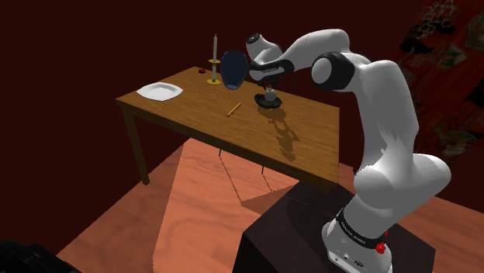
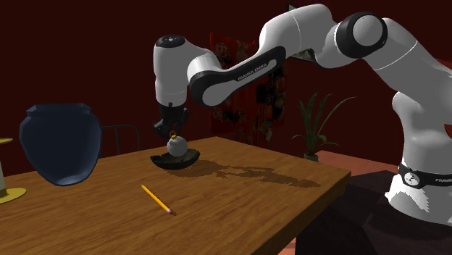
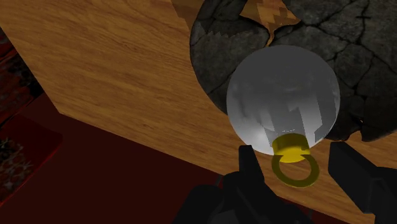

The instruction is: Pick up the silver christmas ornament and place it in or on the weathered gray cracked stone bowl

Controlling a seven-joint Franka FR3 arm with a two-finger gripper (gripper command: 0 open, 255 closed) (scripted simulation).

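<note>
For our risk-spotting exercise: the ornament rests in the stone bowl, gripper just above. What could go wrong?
The yellow ring on the ornament sits between the open fingers of the gripper; a crooked retreat might snag it and drag the ornament out.
The ornament is round and the cracked bowl looks shallow; a nudge could roll it onto the table.

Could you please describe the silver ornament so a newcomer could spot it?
On the wooden table, find the dark cracked stone bowl beneath the black gripper. The silver ornament sits in it: a shiny ball with a yellow cap and ring, unlike the blue vase and pencil nearby.
</note>
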